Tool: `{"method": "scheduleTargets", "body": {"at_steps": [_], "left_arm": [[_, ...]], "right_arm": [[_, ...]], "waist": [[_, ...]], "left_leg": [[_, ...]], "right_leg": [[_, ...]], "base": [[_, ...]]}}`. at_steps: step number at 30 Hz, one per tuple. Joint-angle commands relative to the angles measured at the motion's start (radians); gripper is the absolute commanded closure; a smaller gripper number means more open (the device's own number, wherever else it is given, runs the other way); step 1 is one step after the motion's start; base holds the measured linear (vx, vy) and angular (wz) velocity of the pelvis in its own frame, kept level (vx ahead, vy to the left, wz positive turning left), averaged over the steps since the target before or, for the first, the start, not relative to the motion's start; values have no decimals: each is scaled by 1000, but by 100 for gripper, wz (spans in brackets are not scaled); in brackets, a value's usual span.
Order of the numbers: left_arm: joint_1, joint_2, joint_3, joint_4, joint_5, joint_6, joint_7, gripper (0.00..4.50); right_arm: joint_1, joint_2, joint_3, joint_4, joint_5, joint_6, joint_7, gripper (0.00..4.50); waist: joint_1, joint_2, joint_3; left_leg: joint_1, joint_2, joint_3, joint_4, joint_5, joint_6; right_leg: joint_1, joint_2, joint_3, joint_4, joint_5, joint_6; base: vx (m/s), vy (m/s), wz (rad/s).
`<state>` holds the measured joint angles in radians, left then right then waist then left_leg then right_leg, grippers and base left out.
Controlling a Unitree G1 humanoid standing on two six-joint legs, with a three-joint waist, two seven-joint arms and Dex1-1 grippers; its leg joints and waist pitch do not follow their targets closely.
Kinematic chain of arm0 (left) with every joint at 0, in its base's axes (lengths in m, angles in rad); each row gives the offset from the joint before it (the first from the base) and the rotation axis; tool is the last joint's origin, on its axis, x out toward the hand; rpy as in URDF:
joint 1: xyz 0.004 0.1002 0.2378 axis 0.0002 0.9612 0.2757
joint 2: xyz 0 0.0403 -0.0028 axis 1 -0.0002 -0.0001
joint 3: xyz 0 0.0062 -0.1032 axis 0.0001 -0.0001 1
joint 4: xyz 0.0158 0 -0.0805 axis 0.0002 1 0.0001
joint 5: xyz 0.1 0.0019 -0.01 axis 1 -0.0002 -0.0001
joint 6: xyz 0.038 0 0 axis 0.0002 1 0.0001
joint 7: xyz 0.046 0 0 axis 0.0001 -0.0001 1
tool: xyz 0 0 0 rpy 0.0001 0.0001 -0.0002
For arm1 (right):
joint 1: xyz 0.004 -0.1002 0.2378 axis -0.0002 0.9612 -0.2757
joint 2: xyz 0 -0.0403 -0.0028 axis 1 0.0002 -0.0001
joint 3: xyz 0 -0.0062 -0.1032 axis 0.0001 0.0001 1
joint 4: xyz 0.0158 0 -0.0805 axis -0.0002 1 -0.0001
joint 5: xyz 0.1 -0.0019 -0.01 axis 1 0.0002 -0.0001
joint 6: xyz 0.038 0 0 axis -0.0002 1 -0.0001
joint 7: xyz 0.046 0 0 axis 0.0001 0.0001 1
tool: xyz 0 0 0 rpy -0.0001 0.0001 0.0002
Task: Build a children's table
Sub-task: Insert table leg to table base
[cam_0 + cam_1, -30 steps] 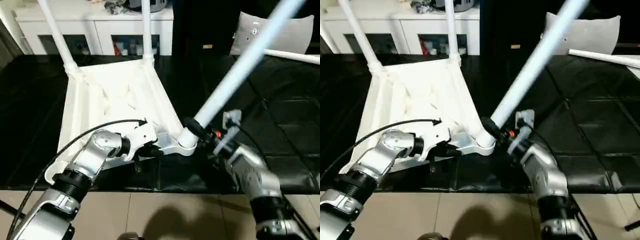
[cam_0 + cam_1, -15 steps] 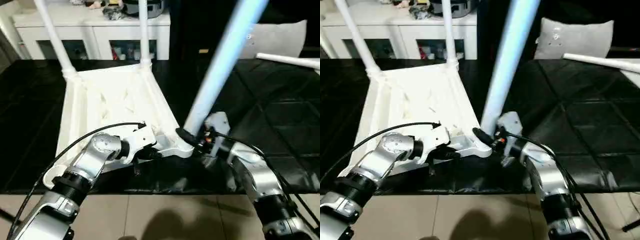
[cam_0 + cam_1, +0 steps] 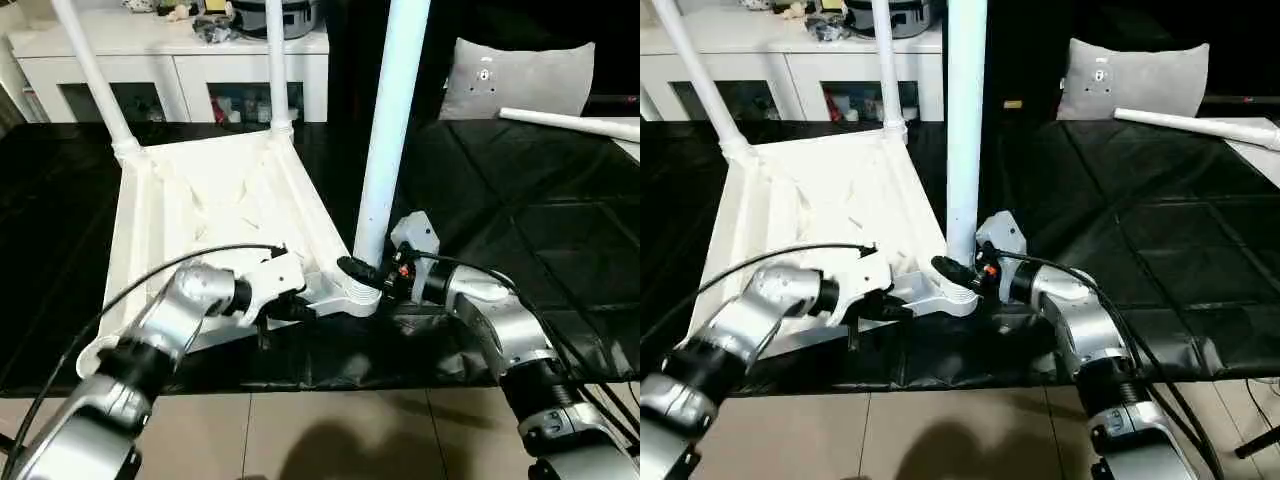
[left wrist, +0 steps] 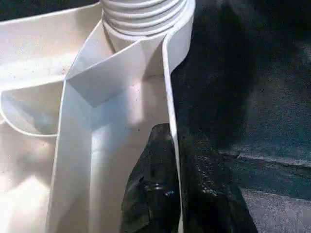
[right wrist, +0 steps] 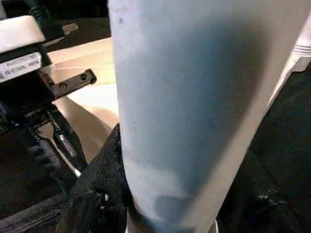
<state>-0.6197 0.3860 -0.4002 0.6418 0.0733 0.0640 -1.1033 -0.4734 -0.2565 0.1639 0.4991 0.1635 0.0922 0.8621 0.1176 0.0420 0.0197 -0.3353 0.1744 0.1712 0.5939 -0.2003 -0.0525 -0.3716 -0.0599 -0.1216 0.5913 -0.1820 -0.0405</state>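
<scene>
The white tabletop (image 3: 220,200) lies upside down on the black work surface, its ribs facing up. Two legs (image 3: 95,75) (image 3: 277,60) stand in its far corner sockets. A third leg (image 3: 390,130) stands upright over the near right corner socket (image 3: 352,295), and my right gripper (image 3: 365,272) is shut on its lower end. In the right wrist view this leg (image 5: 194,97) is seen close up, with a black finger (image 5: 97,194) beside it. My left gripper (image 3: 300,308) is shut on the tabletop's near rim (image 4: 170,121), just beside the ringed socket (image 4: 146,14).
A fourth leg (image 3: 570,122) lies on the black surface at the far right, by a grey cushion (image 3: 515,78). A white cabinet (image 3: 170,60) stands behind the work surface. The front edge of the surface drops to a tiled floor (image 3: 330,440).
My right gripper has swung the third leg from leaning far to the right to upright over the near right socket. The left gripper has kept its hold on the rim.
</scene>
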Motion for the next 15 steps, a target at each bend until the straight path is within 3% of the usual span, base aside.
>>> {"method": "scheduleTargets", "body": {"at_steps": [1, 2, 3, 6, 10, 14, 15], "left_arm": [[-61, 5, -4, -12, 21, -47, -17, 450], [-85, 3, -1, 25, 28, -58, -13, 450], [-94, 2, -1, 40, 32, -64, -9, 450], [-118, 4, 2, 84, 41, -81, 2, 450], [-123, 11, 16, 108, 33, -85, 6, 450], [-82, 30, 36, 56, 9, -58, -15, 450], [-39, 44, 46, -8, -6, -27, -21, 450]], "right_arm": [[87, 1, 110, 89, -83, 108, 20, 262], [101, 1, 112, 66, -86, 113, 13, 262], [108, 2, 113, 56, -88, 114, 7, 262], [146, 6, 112, 1, -88, 130, -15, 262], [188, 12, 108, -42, -88, 147, -60, 262], [203, 29, 99, -49, -89, 156, -98, 262], [200, 44, 87, -46, -76, 165, -112, 262]], "waist": [[-8, 7, -21], [-13, 11, -16], [-13, 12, -19], [-14, 13, -22], [-13, 11, -23], [-13, 10, -16], [-13, 11, -17]], "left_leg": [[10, 56, -30, -80, -346, 22], [18, 57, -34, -84, -393, 15], [21, 57, -36, -84, -395, 12], [7, 64, -39, -94, -344, 24], [4, 67, -37, -95, -312, 29], [4, 64, -35, -97, -319, 29], [5, 66, -37, -98, -320, 25]], "right_leg": [[21, -106, 62, -120, -546, -49], [18, -104, 59, -128, -592, -30], [20, -108, 59, -127, -588, -30], [31, -110, 65, -117, -492, -50], [33, -113, 71, -106, -420, -80], [30, -116, 70, -118, -505, -64], [30, -119, 71, -117, -508, -63]], "base": [[0, 0, 0], [0, 0, 0], [0, 0, 0], [0, 0, 0], [0, 0, 0], [0, 0, 0], [0, 0, 0]]}}
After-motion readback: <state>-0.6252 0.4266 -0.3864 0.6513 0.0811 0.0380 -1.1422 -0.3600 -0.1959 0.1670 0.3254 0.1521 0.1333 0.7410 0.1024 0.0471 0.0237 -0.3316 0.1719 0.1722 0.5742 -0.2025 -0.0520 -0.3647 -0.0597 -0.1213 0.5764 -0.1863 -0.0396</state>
